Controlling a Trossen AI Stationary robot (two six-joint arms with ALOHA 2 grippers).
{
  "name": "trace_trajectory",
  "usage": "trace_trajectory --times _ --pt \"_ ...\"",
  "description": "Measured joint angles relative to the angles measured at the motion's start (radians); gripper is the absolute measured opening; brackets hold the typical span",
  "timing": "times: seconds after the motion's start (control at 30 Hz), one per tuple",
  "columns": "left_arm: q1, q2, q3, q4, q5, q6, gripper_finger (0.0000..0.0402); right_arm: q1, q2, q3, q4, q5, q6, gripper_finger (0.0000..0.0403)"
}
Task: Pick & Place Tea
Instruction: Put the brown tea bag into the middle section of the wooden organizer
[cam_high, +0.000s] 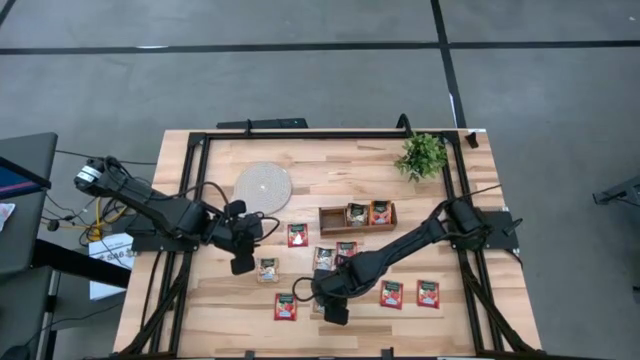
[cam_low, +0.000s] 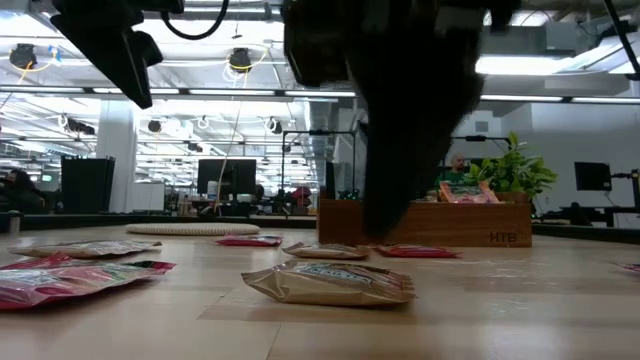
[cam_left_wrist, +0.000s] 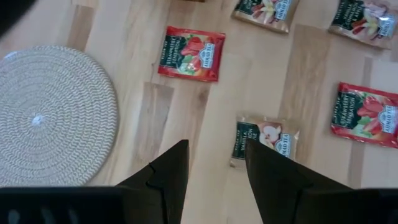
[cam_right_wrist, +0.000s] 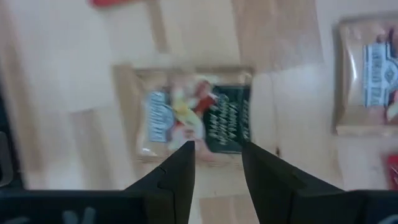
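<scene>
**Approach phase: both grippers poised over loose tea sachets, none yet grasped**

Wooden tray (cam_high: 357, 226) serves as the landmark; it already holds two sachets, one pale (cam_high: 356, 213) and one red-orange (cam_high: 380, 212), in its middle and right-hand sections as the high view shows them. The remaining tea lies flat on the table in front of the tray, toward the near edge: red strawberry sachets (cam_high: 297, 235) and pale sachets (cam_high: 267, 269) scattered singly, none stacked as far as can be seen.

Right gripper (cam_right_wrist: 216, 167) hangs well in front of the tray, directly above a pale sachet (cam_right_wrist: 193, 118); its fingers stand apart with only bare wood and the packet's edge between them, so nothing is held. Left gripper (cam_left_wrist: 216, 167) waits to the tray's left and forward of it, beside the round woven coaster (cam_left_wrist: 50, 115), fingers likewise parted, with a pale apple-tea sachet (cam_left_wrist: 264, 142) just ahead of one fingertip.

Judged from this layout, the step in hand is the descent to grasp. The next move calls for lowering the right gripper until its fingertips straddle the sachet, then closing on the thin packet. Because the sachet lies flat, catching an edge rather than sliding over it looks the main difficulty.
</scene>
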Motion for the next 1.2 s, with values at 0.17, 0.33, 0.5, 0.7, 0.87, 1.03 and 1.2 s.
trace_trajectory --times 0.17,0.33,0.5,0.7,0.87,1.03,1.2 --pt "-0.011 0.000 0.000 0.003 -0.006 -0.001 0.0149 -0.009 0.007 0.000 -0.024 0.037 0.024 0.0124" --pt "-0.014 0.000 0.000 0.009 -0.008 -0.001 0.0149 -0.008 0.007 0.000 -0.037 0.080 0.025 0.0124" --pt "-0.014 0.000 0.000 0.024 -0.008 0.001 0.0149 0.003 0.007 0.000 -0.036 0.081 0.026 0.0124" --pt "-0.014 0.000 0.000 0.054 -0.011 0.021 0.0149 0.007 0.008 0.001 -0.037 0.081 0.019 0.0124" --pt "-0.014 0.000 0.000 0.064 -0.015 0.037 0.0149 0.000 0.049 0.004 -0.037 0.070 0.018 0.0124" --pt "-0.014 0.000 0.000 0.067 -0.015 0.039 0.0149 0.005 0.080 0.008 -0.044 0.064 0.023 0.0124" --pt "-0.014 0.000 0.000 0.067 -0.015 0.039 0.0149 0.010 0.083 0.009 -0.075 0.094 0.074 0.0121"
